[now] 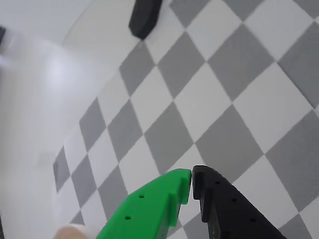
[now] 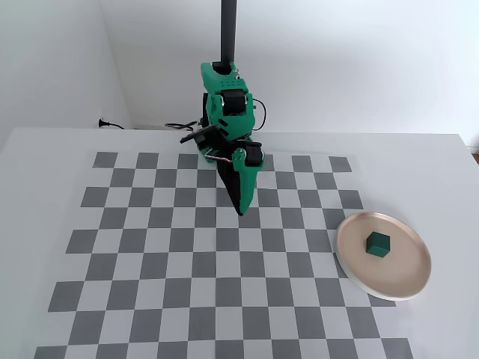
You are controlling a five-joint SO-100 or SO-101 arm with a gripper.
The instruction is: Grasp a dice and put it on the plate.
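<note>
While a white surface [image 2: 449,172] spreads across the fixed view, a grey and white checkerboard mat [image 2: 150,262] covers most of it. At the far edge stands a bright green robot arm [image 2: 224,105], folded downward so that its end effector [image 2: 240,211] points forward at a slant over the middle squares of the mat. In the wrist view the end effector [image 1: 192,181] shows one green finger and one black finger with their tips nearly touching, only a thin slit between them and nothing held; bare squares lie beneath.

Well apart from the arm, at the right of the fixed view, a round beige-pink plate [image 2: 408,288] with a paler rim lies partly on the mat's edge. On it, a little left of centre, sits the dice [image 2: 379,244], a small dark green cube with no pips visible. So the dice already rests on the plate.

By its look the dice is probably light, stiff and smooth-sided, unlikely to break. Two opposite flat faces would be the place to pinch it. Being a cube it has no long axis; it sits flat, turned slightly so that one corner faces the camera.
</note>
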